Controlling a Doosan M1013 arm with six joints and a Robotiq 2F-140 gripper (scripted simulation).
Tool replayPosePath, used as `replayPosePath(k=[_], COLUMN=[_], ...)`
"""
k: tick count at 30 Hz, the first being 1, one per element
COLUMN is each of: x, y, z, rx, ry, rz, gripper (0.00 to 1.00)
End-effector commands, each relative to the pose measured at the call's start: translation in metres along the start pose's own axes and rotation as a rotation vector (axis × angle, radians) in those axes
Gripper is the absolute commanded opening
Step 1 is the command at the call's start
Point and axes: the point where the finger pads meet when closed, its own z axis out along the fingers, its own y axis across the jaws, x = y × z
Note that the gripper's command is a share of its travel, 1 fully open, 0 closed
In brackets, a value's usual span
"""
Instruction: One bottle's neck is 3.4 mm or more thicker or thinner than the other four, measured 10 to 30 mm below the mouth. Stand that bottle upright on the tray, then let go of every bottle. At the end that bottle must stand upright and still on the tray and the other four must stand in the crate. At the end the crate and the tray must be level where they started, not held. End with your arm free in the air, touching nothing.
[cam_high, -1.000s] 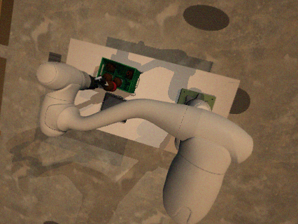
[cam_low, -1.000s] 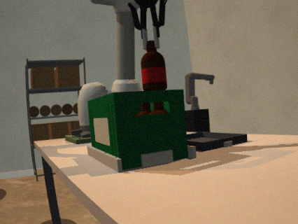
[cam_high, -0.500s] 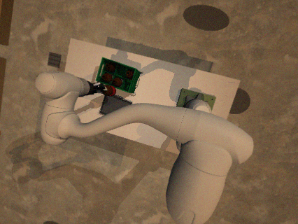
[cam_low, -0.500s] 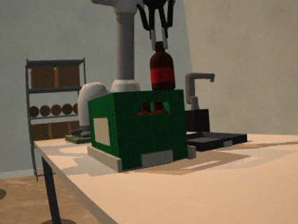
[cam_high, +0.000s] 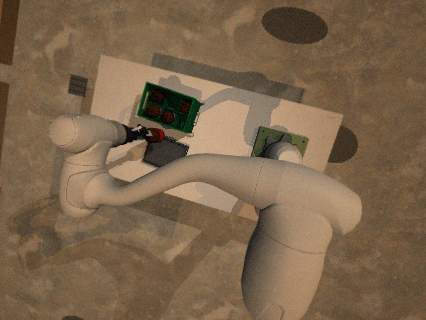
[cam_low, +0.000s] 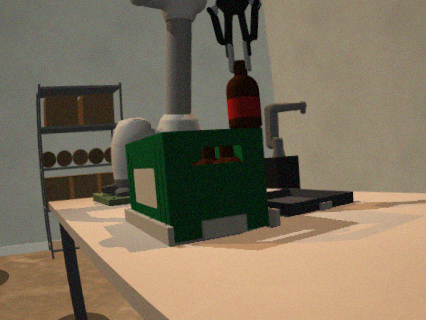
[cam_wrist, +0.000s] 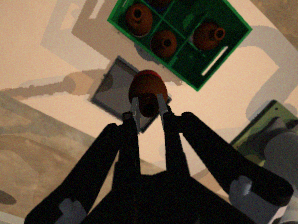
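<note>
Above the dark tray (cam_high: 166, 153), beside the green crate (cam_high: 145, 97), the claw (cam_low: 238, 59) grips a red-labelled brown bottle (cam_low: 243, 100) by its neck, apparently upright.

The smooth, matte pale-grey robot arm (cam_high: 235, 175) is showing thick rounded tube links, bulbous capped joints and one thin dark seam line around its wide lower link. Its domed foot is sitting on a green square base plate (cam_high: 261, 134) near one short end of the tabletop. The slim black pincer (cam_low: 238, 54) is carrying angular linkage bars, light-grey fingertip pads (cam_wrist: 134, 111) and pale knuckle pins.
</note>
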Motion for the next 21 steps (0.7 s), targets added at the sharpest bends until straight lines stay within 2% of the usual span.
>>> replayPosePath(k=[1,21], x=[-0.007,-0.036], y=[-0.006,-0.031], z=[0.000,0.000], rx=[0.000,0.000], ry=[0.000,0.000], rz=[0.000,0.000], gripper=[0.00,0.00])
